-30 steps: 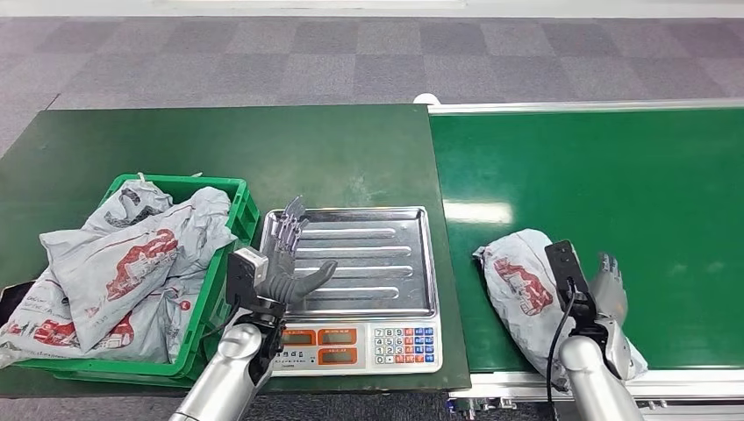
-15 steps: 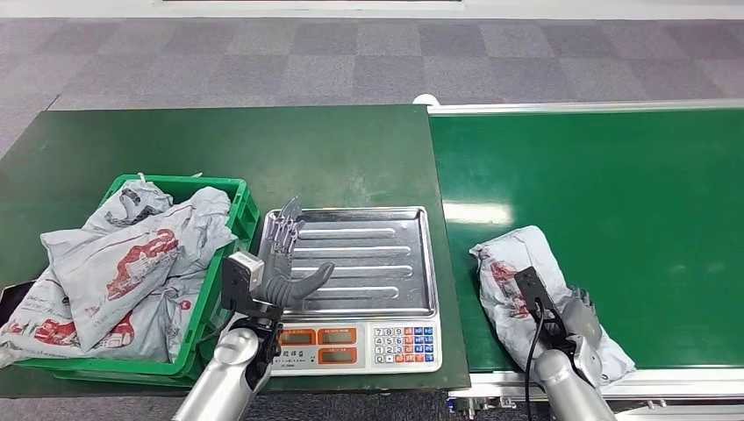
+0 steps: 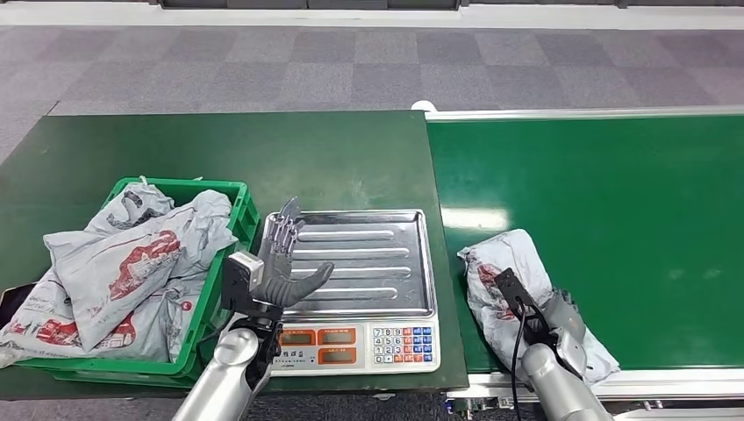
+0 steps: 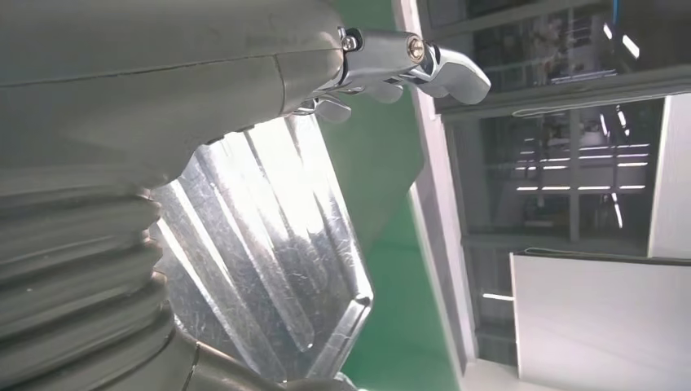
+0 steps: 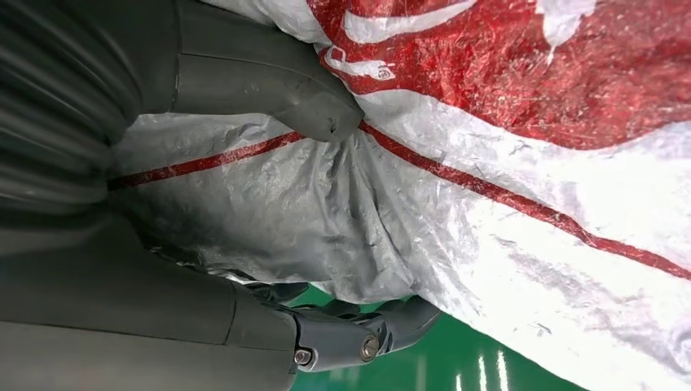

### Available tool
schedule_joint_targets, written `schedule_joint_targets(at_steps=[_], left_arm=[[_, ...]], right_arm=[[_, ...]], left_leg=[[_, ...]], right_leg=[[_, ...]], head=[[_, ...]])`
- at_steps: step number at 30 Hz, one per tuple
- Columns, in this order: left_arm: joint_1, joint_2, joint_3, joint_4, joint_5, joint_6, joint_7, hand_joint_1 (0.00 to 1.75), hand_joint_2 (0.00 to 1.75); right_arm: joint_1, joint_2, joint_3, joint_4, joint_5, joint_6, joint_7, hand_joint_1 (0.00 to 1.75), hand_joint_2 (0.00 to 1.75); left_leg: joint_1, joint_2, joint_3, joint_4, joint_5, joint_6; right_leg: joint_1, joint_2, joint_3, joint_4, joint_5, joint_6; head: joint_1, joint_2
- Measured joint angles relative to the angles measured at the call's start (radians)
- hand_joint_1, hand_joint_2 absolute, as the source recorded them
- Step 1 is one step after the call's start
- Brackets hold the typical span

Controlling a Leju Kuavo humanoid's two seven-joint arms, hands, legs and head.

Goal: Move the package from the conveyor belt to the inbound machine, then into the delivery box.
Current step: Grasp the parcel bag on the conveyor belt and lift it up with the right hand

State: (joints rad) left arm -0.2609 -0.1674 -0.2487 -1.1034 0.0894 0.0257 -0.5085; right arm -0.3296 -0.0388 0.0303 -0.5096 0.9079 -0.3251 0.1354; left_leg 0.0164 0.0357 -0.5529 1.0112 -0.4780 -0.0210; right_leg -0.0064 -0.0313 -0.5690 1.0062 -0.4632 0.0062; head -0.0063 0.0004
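Right hand (image 3: pixel 561 317) grasps the package (image 3: pixel 504 285); lift clear, carry toward nine o'clock onto the scale tray (image 3: pixel 368 254); left hand (image 3: pixel 282 263) stays released.

A dark green table (image 3: pixel 175 149) carries a silver-trayed weighing scale with a keypad (image 3: pixel 360 281) near its front right corner. Just left of the scale sits a green plastic crate (image 3: pixel 224 219) heaped with grey mailer bags. Right of the scale runs a green conveyor belt (image 3: pixel 614 219), bearing a grey-and-red plastic package (image 3: pixel 491 272). A dark flat object (image 3: pixel 9 298), perhaps a phone, lies far left of the scale.
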Motion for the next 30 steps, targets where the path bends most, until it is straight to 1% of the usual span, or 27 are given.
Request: schedule_joint_targets(at_steps=[2,3,6,9,13,17,26,30], left_arm=[[0.0,0.0,0.0,0.0,0.003,0.005,-0.003,0.0,1.75],[0.0,0.0,0.0,-0.002,0.005,0.008,-0.004,0.0,1.75],[0.0,0.002,0.0,-0.012,0.006,0.02,-0.005,0.0,1.75],[0.001,0.004,0.0,-0.031,0.005,0.027,-0.003,0.0,1.75],[0.004,0.004,0.0,-0.054,-0.002,0.029,0.005,0.0,1.75],[0.013,0.005,0.0,-0.067,-0.006,0.03,0.008,0.0,1.75],[0.034,0.008,0.0,-0.08,-0.008,0.032,0.013,0.0,1.75],[0.044,0.009,0.0,-0.09,-0.009,0.037,0.016,0.0,1.75]], right_arm=[[-0.006,0.002,0.0,0.023,-0.019,0.0,-0.034,1.36,1.75],[-0.007,0.003,0.0,0.031,-0.033,0.0,-0.06,1.75,1.75],[-0.009,0.008,-0.005,0.038,-0.081,0.007,-0.137,1.75,1.75],[-0.018,0.016,-0.013,0.029,-0.111,0.03,-0.176,1.75,1.75],[-0.035,0.023,-0.017,0.01,-0.131,0.08,-0.187,1.75,1.75],[-0.042,0.026,-0.017,0.005,-0.149,0.099,-0.201,1.75,1.75],[-0.039,0.036,-0.017,-0.001,-0.152,0.084,-0.201,1.75,1.75],[-0.033,0.037,-0.015,-0.015,-0.143,0.018,-0.209,1.75,1.75]], left_leg=[[0.002,0.0,0.01,0.0,-0.004,0.0],[0.003,0.0,0.012,0.0,-0.007,0.0],[0.004,0.005,0.016,0.0,-0.013,-0.001],[0.005,0.015,0.021,0.0,-0.017,-0.002],[0.005,0.019,0.024,0.0,-0.019,-0.002],[0.005,0.019,0.024,0.0,-0.019,-0.002],[0.005,0.018,0.024,0.0,-0.023,-0.001],[0.004,0.014,0.027,0.0,-0.022,0.0]], right_leg=[[0.001,0.0,0.012,-0.002,-0.004,0.0],[0.002,0.0,0.016,-0.002,-0.005,0.0],[0.002,0.004,0.026,-0.002,-0.008,0.0],[0.002,0.013,0.029,-0.002,-0.009,-0.001],[0.003,0.018,0.029,-0.002,-0.009,-0.001],[0.003,0.017,0.029,-0.002,-0.01,-0.001],[0.002,0.016,0.031,-0.003,-0.014,0.0],[0.001,0.013,0.032,-0.003,-0.014,0.001]], head=[[0.0,0.0],[0.0,0.0],[0.0,0.0],[0.0,0.0],[0.0,0.0],[0.0,0.0],[0.0,0.0],[0.0,0.0]])
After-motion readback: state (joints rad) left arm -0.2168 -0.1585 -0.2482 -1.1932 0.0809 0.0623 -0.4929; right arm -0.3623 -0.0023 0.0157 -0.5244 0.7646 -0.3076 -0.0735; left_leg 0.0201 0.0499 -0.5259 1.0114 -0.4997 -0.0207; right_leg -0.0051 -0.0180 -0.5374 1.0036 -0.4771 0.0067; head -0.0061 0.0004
